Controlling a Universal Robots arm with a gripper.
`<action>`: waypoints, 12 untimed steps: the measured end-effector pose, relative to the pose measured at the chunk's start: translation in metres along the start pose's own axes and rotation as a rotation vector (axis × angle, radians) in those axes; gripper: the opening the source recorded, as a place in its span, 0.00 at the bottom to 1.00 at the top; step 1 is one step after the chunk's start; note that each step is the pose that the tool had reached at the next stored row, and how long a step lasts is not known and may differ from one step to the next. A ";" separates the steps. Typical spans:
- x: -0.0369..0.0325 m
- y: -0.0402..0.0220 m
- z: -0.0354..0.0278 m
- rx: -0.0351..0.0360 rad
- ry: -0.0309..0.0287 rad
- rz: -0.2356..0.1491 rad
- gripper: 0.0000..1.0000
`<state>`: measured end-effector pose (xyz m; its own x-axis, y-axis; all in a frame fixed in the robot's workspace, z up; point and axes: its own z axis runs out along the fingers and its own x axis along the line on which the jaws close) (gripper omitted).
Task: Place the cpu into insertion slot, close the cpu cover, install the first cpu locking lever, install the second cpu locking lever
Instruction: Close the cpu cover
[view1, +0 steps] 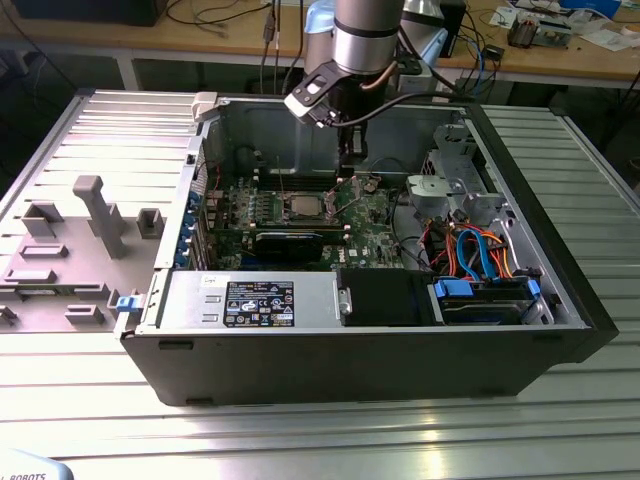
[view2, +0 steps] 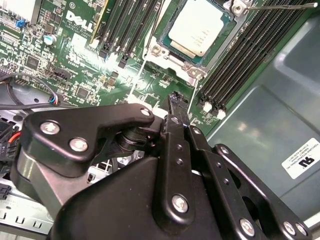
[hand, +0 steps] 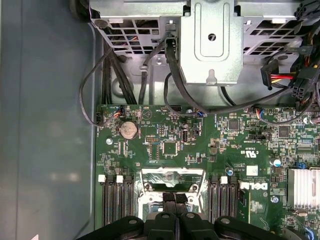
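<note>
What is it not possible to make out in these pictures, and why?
- Exterior view: the cpu is too small to tell whether anything holds it down.
- Second wrist view: the claw hides part of the cpu cover and the picture's edge cuts off a thin lever.
- First wrist view: the claw hides part of the insertion slot.

The cpu (view2: 197, 30) lies in the insertion slot (view2: 170, 61); in the exterior view my gripper (view1: 353, 170) hangs at its two o'clock.
</note>
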<state>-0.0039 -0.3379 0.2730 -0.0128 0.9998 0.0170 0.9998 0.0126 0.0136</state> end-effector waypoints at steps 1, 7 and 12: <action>0.0000 0.0002 0.0000 0.0000 0.0000 0.000 0.11; 0.0000 0.0019 0.0000 0.0000 0.0000 0.000 0.11; 0.0000 0.0031 0.0000 0.0000 0.0000 0.000 0.11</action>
<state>-0.0008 -0.3379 0.2730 -0.0129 0.9998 0.0170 0.9998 0.0127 0.0136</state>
